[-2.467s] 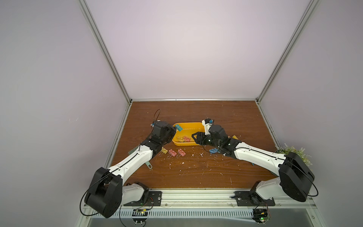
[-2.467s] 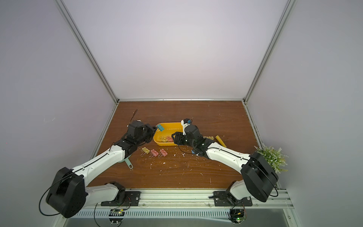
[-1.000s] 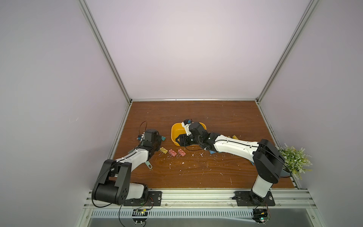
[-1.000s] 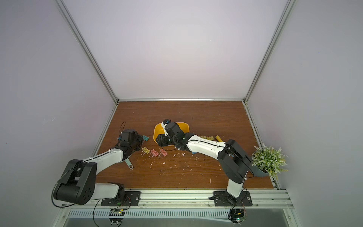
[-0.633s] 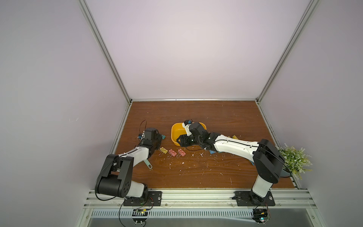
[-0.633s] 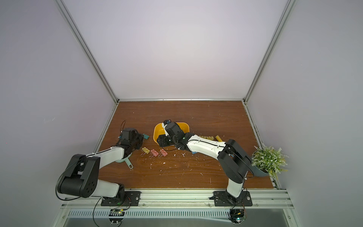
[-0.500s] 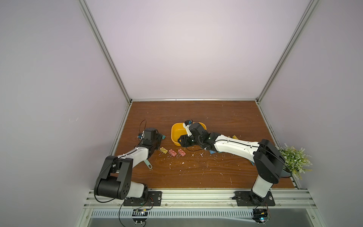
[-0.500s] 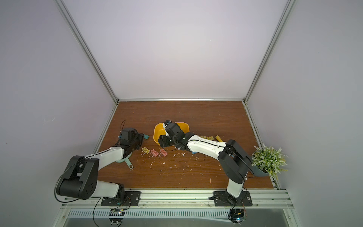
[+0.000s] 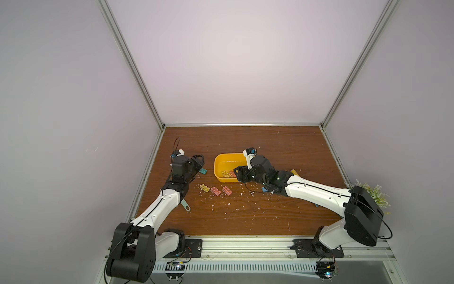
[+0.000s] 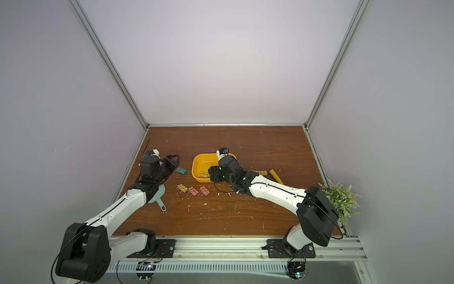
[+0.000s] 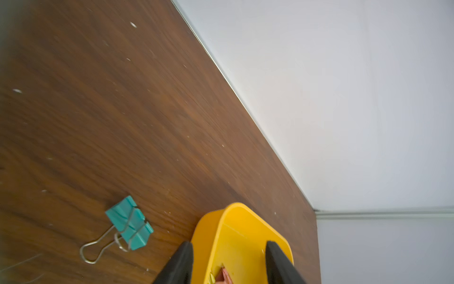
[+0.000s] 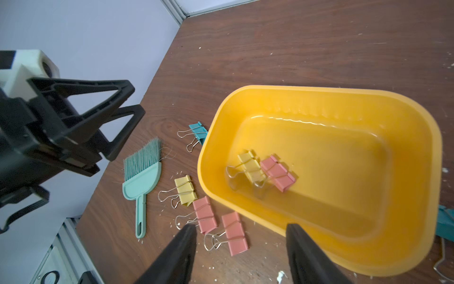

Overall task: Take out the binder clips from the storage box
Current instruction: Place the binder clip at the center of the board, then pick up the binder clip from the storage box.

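The left claw (image 11: 228, 246) stands apart and empty near the teal clip (image 11: 129, 222), which lies flat on the table (image 12: 294, 44) just outside the box (image 12: 319, 89), so that one counts as out. The right claw (image 12: 240, 227), apart too and holding nothing, hangs over the near rim, aimed at the yellow clip (image 12: 250, 167) and pink clip (image 12: 277, 175) touching inside. Three clips (image 12: 205, 215) crowd that rim outside; the box's far half gives room.

Light: bright, even and soft, from overhead.
Shadows: faint and short on the table (image 9: 245, 221).
Glare: wavy highlight on the storage box (image 12: 307, 120) inner wall.
Blur: left wrist view soft, darkened along one edge.
Distortion: both top views wide-angle, corners stretched.
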{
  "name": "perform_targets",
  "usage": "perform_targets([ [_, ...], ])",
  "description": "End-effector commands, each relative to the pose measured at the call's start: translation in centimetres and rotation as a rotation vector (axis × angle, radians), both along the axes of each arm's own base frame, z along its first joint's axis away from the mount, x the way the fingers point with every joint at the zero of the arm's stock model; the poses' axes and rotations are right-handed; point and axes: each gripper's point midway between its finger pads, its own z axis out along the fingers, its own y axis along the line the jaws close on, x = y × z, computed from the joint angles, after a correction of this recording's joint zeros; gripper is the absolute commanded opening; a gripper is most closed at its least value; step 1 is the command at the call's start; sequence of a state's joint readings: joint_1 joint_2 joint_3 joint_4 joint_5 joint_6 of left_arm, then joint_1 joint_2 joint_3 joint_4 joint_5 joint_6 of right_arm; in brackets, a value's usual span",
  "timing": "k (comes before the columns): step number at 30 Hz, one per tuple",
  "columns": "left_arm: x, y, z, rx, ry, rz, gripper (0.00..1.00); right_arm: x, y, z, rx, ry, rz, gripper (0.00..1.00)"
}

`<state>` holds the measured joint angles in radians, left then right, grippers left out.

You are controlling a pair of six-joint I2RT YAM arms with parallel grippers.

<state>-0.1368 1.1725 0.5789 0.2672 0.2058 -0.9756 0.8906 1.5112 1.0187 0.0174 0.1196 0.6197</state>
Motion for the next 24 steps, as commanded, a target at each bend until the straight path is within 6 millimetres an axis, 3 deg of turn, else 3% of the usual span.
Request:
perform_targets([
  [1, -0.1, -5.2, 1.0, 0.106, -0.036, -0.29, 0.47, 1.0, -0.8, 1.5, 0.025, -0.038, -0.045, 0.65],
  [4, -0.4, -9.6, -0.1, 0.209, 0.021, -0.468, 0.42, 1.1, -1.1, 1.0, 0.027, -0.021, -0.063, 0.64],
  [8, -1.0, -12.2, -1.9, 0.275, 0.086, -0.549, 0.38, 0.9, -0.9, 0.5, 0.059, 0.008, -0.075, 0.64],
  [24, -2.7, -14.6, -7.5, 0.395, 0.386, -0.687, 0.34, 0.9, -1.0, -0.6, 0.059, 0.04, -0.093, 0.64],
])
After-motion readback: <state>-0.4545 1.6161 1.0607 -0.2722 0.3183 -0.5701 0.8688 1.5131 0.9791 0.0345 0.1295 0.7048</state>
